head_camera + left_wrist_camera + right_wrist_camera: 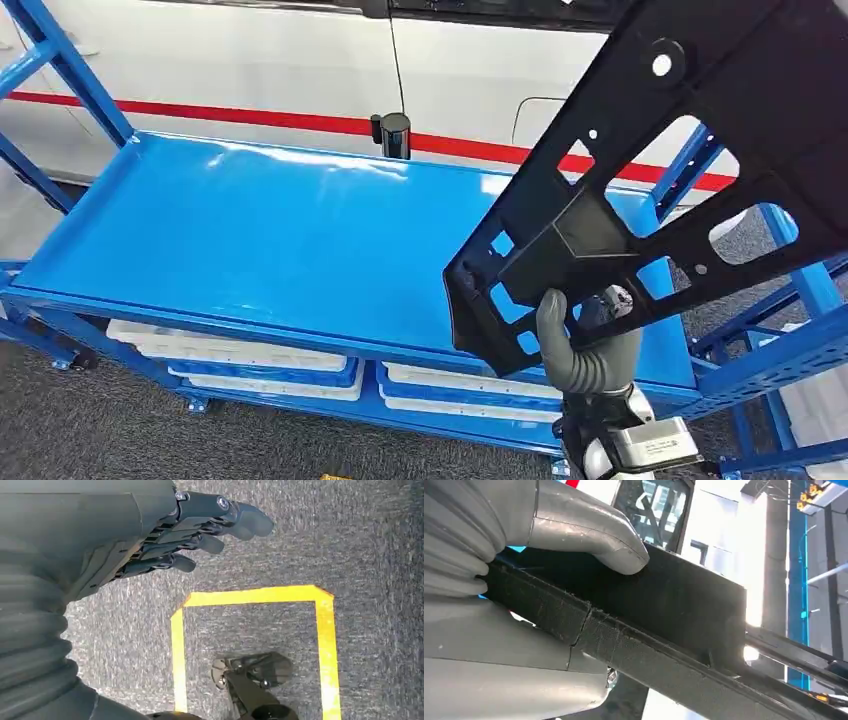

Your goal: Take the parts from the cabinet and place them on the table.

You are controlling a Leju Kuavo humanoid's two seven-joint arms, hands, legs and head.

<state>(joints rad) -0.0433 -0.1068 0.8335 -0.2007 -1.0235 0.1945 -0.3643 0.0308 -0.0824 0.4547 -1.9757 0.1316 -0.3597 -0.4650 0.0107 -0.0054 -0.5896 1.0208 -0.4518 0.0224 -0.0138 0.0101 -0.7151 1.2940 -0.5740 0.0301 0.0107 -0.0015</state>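
One black plastic part (640, 190), a flat panel with cut-out holes, tilts close to the head camera above the right end of the blue counter (250, 230). The right hand (585, 345) grips its lower edge, thumb pressed on top. The left hand (200, 527) hangs over grey floor (360, 545), fingers loosely extended, holding nothing. White trays (260, 360) lie on the shelf beneath.

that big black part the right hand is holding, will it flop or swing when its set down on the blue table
Probably stiff: the black part holds its flat shape in the air, with ribs and cutouts like moulded plastic. It may tend to swing or tip, since the right hand grips it near one end and most of it reaches past the grip. It looks fairly light for its size, being thin and full of openings.
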